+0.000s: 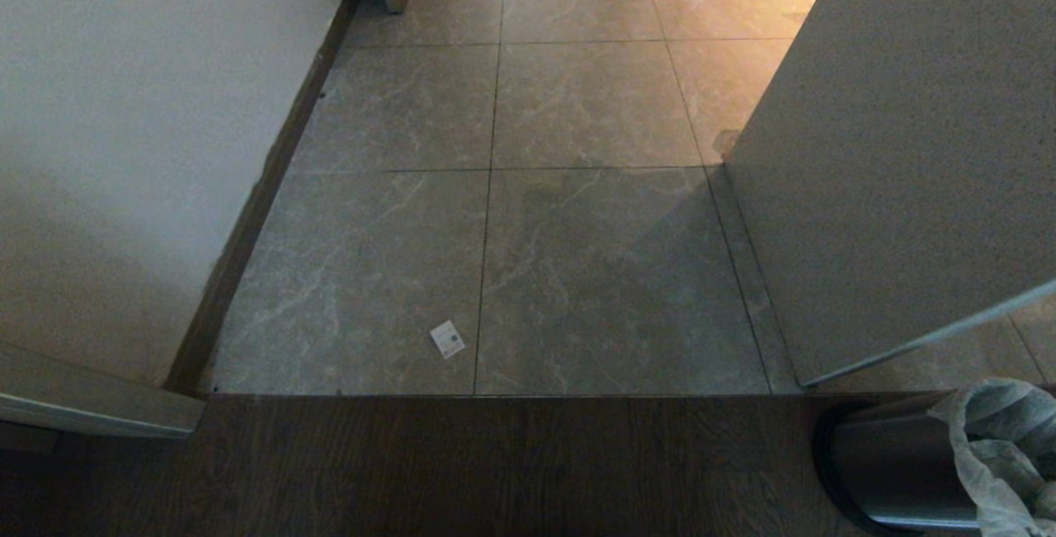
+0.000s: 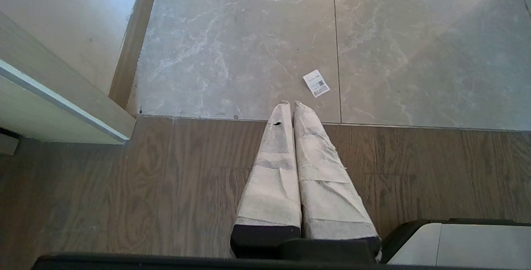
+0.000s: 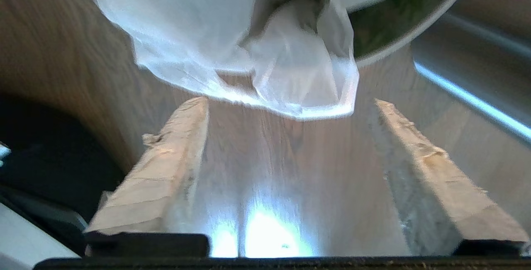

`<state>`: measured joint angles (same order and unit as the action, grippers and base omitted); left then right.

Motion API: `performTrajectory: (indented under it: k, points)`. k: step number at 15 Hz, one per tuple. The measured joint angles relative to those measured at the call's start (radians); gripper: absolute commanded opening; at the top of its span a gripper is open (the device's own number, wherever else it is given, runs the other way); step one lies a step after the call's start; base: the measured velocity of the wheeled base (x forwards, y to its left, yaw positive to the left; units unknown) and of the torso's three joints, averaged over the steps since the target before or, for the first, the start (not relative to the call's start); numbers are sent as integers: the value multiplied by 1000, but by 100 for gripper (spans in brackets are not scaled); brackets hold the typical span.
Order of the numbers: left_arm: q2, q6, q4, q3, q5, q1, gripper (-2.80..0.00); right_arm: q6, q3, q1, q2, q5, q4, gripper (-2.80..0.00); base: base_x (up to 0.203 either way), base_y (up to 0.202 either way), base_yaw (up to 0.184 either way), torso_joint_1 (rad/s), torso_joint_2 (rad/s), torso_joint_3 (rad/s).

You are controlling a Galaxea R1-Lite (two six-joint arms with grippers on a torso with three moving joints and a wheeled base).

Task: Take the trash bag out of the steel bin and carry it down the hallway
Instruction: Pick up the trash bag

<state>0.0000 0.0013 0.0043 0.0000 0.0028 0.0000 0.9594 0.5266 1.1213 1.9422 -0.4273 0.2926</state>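
The steel bin (image 1: 891, 463) stands on the wood floor at the bottom right of the head view. The white trash bag (image 1: 1002, 446) spills crumpled over its top. In the right wrist view my right gripper (image 3: 289, 101) is open over the wood floor with nothing between its fingers. The trash bag (image 3: 207, 33) hangs just past the fingertips, and the steel bin's rim (image 3: 419, 29) curves behind it. My left gripper (image 2: 290, 104) is shut and empty, parked above the wood floor by the tile threshold. The hallway tiles (image 1: 594, 190) stretch ahead.
A cream wall (image 1: 124, 149) with a dark baseboard lines the left side. A grey door panel (image 1: 899, 149) juts in on the right, above the bin. A door edge (image 1: 91, 413) shows at the lower left. A paper slip (image 1: 446, 339) lies on the tiles.
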Motion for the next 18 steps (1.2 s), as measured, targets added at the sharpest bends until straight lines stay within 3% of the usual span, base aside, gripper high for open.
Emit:
performTrajectory:
  k: [2,5,9,18]
  points:
    - [0,0,0,0,0,0,-280,25,6,1,6,21,0,0,0,0,0,0,0,0]
    - [0,0,0,0,0,0,-280,83,0,3,16,113,5,0,0,0,0,0,0,0]
    - [0,-1,0,0,0,0,-280,119,8,3,55,127,21,0,0,0,0,0,0,0]
    - [0,0,0,0,0,0,-280,106,-5,20,144,128,65,0,0,0,0,0,0,0]
